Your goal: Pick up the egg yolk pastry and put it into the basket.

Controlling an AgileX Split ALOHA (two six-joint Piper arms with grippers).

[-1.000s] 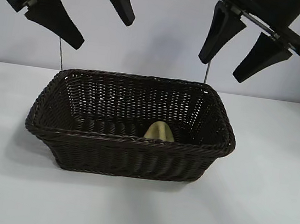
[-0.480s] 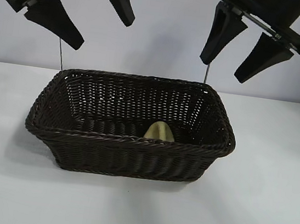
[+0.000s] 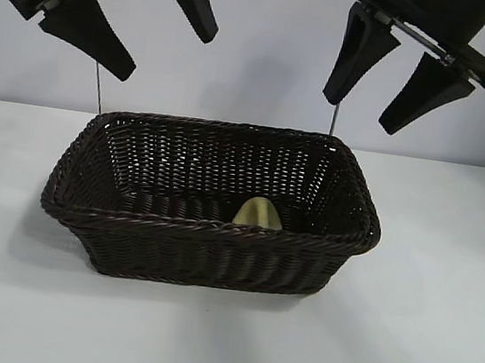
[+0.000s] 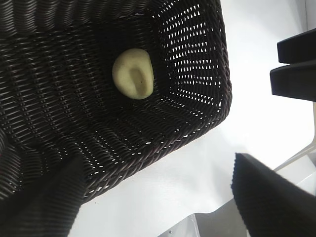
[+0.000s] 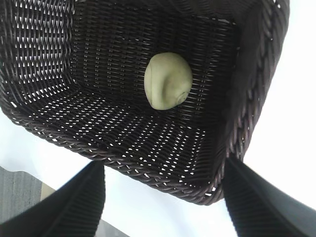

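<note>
**Pastry in basket, both grippers empty and high**

We find the pastry [image 3: 258, 213] lying on the basket floor, low centre of the exterior frame, just behind the near wall of the basket [image 3: 207, 250]. In the left wrist view it sits in the upper middle of the frame [image 4: 133, 73], dented top showing, near one end wall. In the right wrist view it lies centre frame [image 5: 168, 80], clear of the rim.

Left gripper [image 3: 133, 28] hangs at upper left, well above the basket, its jaws spread wide with nothing between them. Right gripper [image 3: 372, 96] hangs at upper right, also high, jaws well apart and empty. Neither touches the basket or the pastry.

We judge the placing done; what is left is to back off cleanly. Notes for doing that well:

- Keep both sets of jaws apart, so nothing can snag the weave.
- Go up before going sideways; the flaring rim stands under both grippers.
- Do not nudge the basket. It is light wicker on a smooth white table [image 3: 435, 350] and would likely slide.
- Check the pastry rests flat on the floor, not propped on the wall.
</note>
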